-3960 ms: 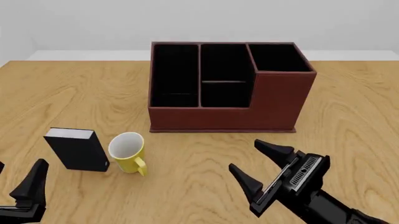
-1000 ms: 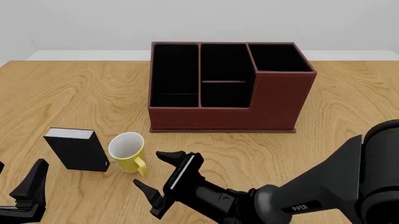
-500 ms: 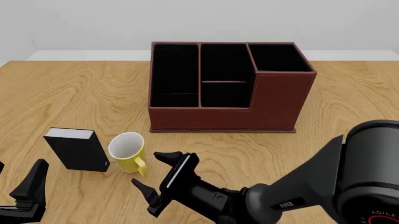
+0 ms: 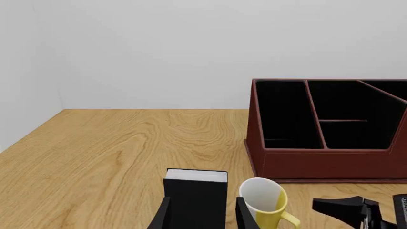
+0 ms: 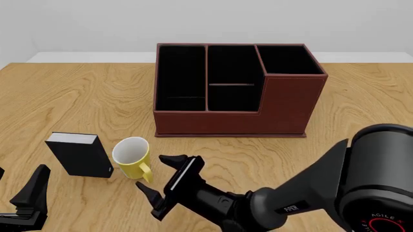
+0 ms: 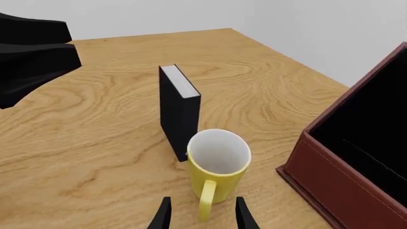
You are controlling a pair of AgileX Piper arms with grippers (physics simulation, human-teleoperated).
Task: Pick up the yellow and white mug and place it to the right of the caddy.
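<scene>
Front overhead, wrists low; shared mug (image 5: 132, 157)

Simulated tabletop: bare wooden table (image 5: 65, 96), blank walls.

Small round mug (image 5: 131, 157), yellow lower outside, white upper outside and inside, upright on the counter (image 5: 77, 96) with mouth open upward. Yellow loop handle (image 5: 145, 173) turned toward the near edge and slightly right. Seen also at (image 6: 217, 167) and (image 4: 264, 202). Close to the caddy (image 5: 235, 92), off its front left corner. Large reddish-brown box, leather-look, standing square on the counter farther back. Three black compartments inside, the middle one crossed by a low divider. Stepped front: lower across the left and middle, taller at the right. Also at (image 4: 330, 129) and (image 6: 356, 157).
</scene>
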